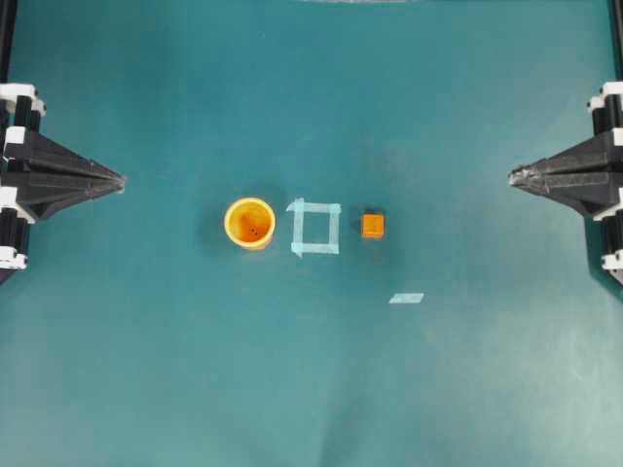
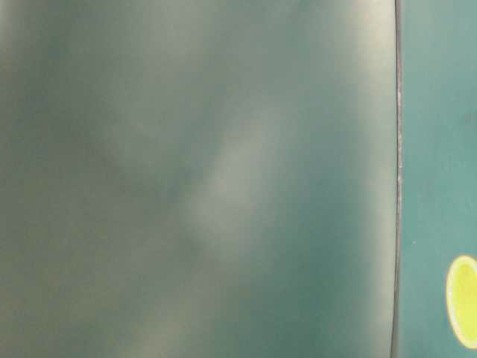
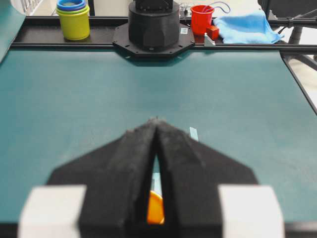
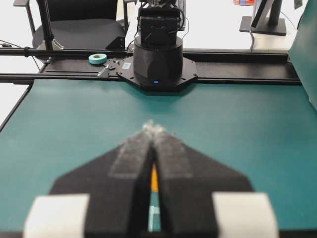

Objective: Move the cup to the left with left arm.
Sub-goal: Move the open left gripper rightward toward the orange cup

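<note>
The orange-yellow cup [image 1: 250, 223] stands upright on the green table, just left of a pale tape square [image 1: 315, 228]. A sliver of the cup [image 3: 155, 208] shows through the slit between the left fingers. My left gripper [image 1: 123, 181] is shut at the table's left edge, well apart from the cup, holding nothing; its tips [image 3: 155, 120] meet in the left wrist view. My right gripper [image 1: 512, 176] is shut at the right edge, also with nothing in it, its tips [image 4: 153, 128] touching.
A small orange cube [image 1: 373, 226] sits right of the tape square, and a loose tape strip [image 1: 406, 298] lies nearer the front. A yellow disc [image 2: 463, 301] shows at table level. Stacked cups [image 3: 73, 19], a red cup [image 3: 201, 19] and a blue cloth [image 3: 245, 27] rest beyond the table.
</note>
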